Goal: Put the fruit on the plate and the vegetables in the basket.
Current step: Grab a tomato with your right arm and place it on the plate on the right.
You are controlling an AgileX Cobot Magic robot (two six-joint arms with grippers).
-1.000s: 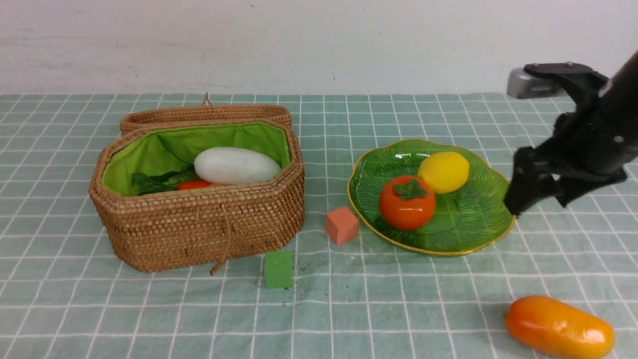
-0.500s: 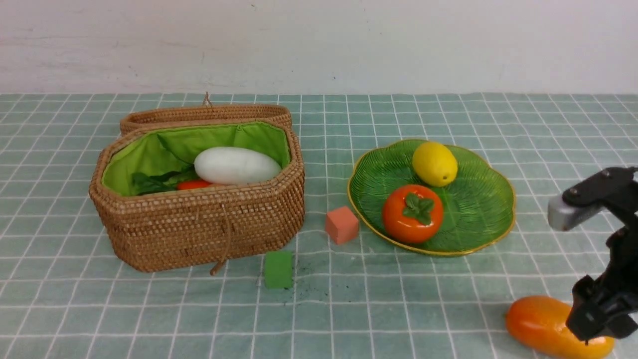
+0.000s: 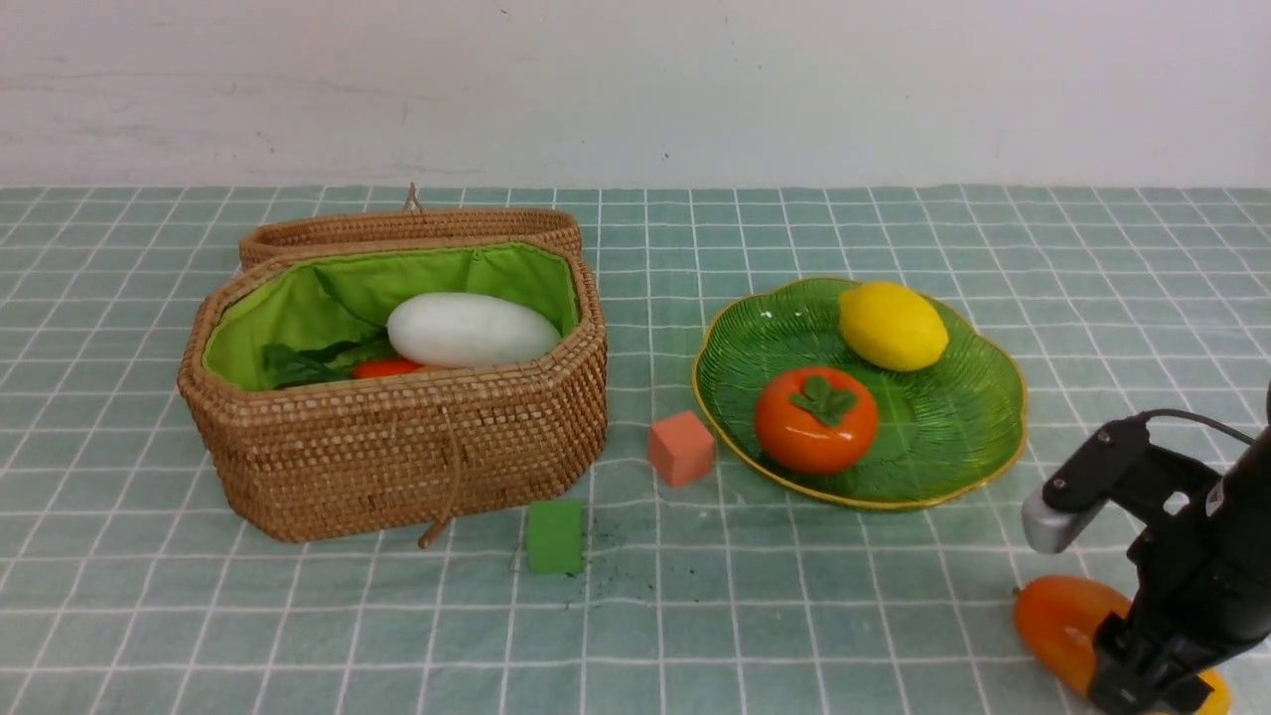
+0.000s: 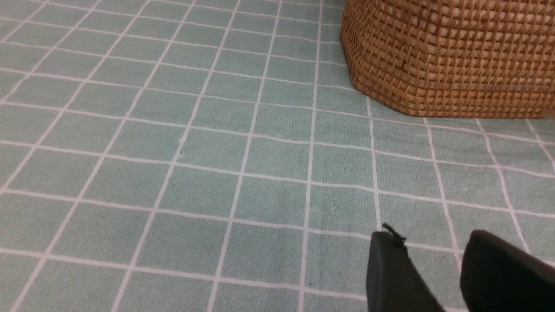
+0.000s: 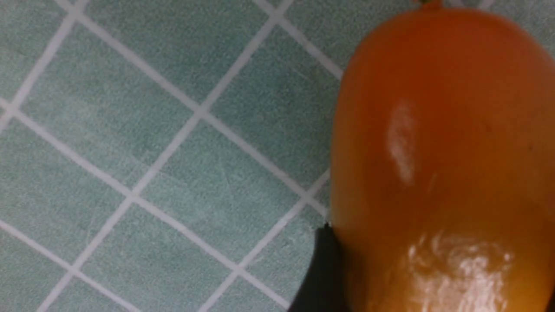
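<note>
The orange-yellow mango (image 3: 1058,621) (image 5: 433,130) lies on the checked cloth at the near right. My right gripper (image 3: 1142,680) (image 5: 438,268) is down over it, one dark finger (image 5: 321,268) pressed to its side and the other at its far side. On the green plate (image 3: 953,437) lie the yellow lemon (image 3: 892,326) and the persimmon (image 3: 816,419). The wicker basket (image 3: 397,447) (image 4: 446,56) holds the white radish (image 3: 472,330) and a carrot (image 3: 385,367) with green leaves. My left gripper (image 4: 429,236) hangs open over bare cloth near the basket; it is outside the front view.
A pink cube (image 3: 681,448) sits between basket and plate. A green cube (image 3: 554,536) sits in front of the basket. The basket's woven lid (image 3: 407,228) lies open behind it. A white wall closes the far side.
My right arm came from beside the plate down to the mango and its jaws closed in around it. On the plate the lemon and the persimmon rolled a little.
</note>
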